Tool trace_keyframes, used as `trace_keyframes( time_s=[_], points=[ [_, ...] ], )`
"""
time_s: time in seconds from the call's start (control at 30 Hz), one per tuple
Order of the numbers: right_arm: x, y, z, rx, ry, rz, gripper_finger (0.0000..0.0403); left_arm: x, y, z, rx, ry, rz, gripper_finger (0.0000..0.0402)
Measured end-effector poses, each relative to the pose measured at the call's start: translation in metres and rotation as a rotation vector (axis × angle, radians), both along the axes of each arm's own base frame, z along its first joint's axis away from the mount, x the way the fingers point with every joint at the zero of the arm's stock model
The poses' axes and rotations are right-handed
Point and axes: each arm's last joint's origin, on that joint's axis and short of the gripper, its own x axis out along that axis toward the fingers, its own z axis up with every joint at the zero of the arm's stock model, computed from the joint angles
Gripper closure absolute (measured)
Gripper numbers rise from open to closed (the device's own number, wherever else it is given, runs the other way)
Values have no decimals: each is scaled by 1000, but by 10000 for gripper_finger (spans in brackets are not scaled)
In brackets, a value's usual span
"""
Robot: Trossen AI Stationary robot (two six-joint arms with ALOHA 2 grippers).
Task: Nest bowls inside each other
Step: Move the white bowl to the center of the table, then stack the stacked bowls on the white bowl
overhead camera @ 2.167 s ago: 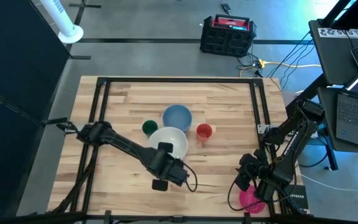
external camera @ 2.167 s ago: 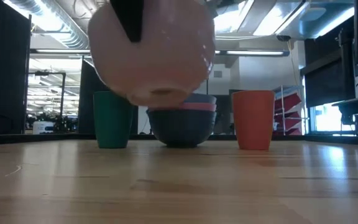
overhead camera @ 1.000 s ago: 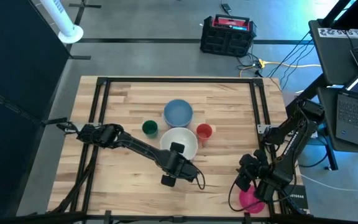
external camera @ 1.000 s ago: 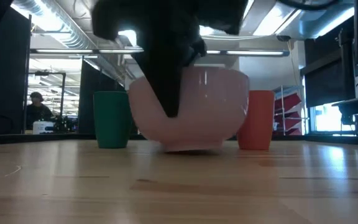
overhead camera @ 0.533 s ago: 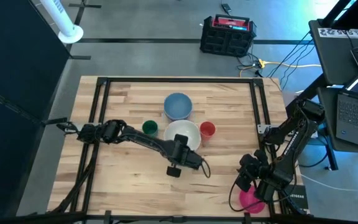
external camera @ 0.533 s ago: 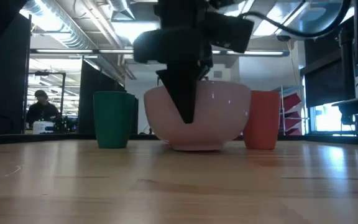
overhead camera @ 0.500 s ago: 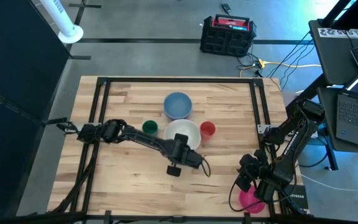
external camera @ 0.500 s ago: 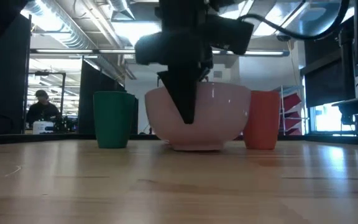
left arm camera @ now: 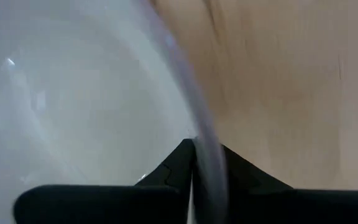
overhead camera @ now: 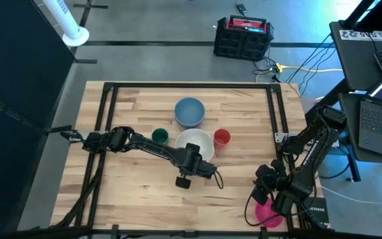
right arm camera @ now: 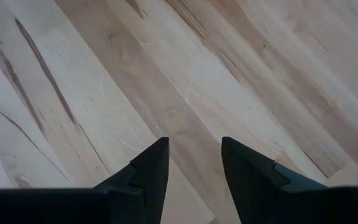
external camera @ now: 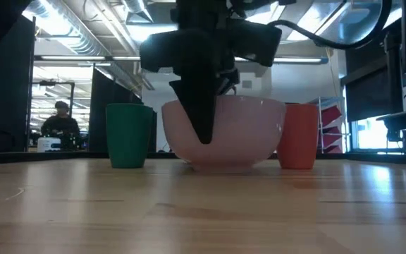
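Note:
A white bowl (overhead camera: 196,142) stands upright on its base at the table's middle, with the green cup (overhead camera: 159,136) on its left and the red cup (overhead camera: 221,137) close on its right. My left gripper (overhead camera: 191,159) is shut on the bowl's near rim and points down; in the low view it (external camera: 201,116) stands in front of the bowl (external camera: 242,134). A light blue bowl (overhead camera: 190,113) sits farther back. A magenta bowl (overhead camera: 268,213) lies at the near right edge, partly under my right arm. My right gripper (right arm camera: 194,149) hangs open over bare wood. My left gripper has the white bowl's near rim (left arm camera: 205,146) between its fingers, one finger (left arm camera: 176,165) inside the bowl and one outside. The fingers come from above, pointing down. The bowl sits level, with its base (external camera: 220,166) on the table.
The green cup (external camera: 129,134) and the red cup (external camera: 298,135) flank the white bowl. Black rails frame the wooden table (overhead camera: 138,192), with bare wood at the near left. A person shows in the room beyond, far off.
My left gripper has carried the white bowl a little toward the table's far right and down. The bowl, tilted and barely off the wood a second ago, now rests level on its base beside the red cup.

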Motion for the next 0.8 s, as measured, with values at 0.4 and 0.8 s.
trace_keyframes(
  time_s=[0.4,0.8],
  points=[
    [0,0,0,1,0,0,267,-2,-3,5,-11,17,-2,286],
    [0,0,0,1,-1,0,267,3,-3,51,-27,-58,1,284]
  ],
)
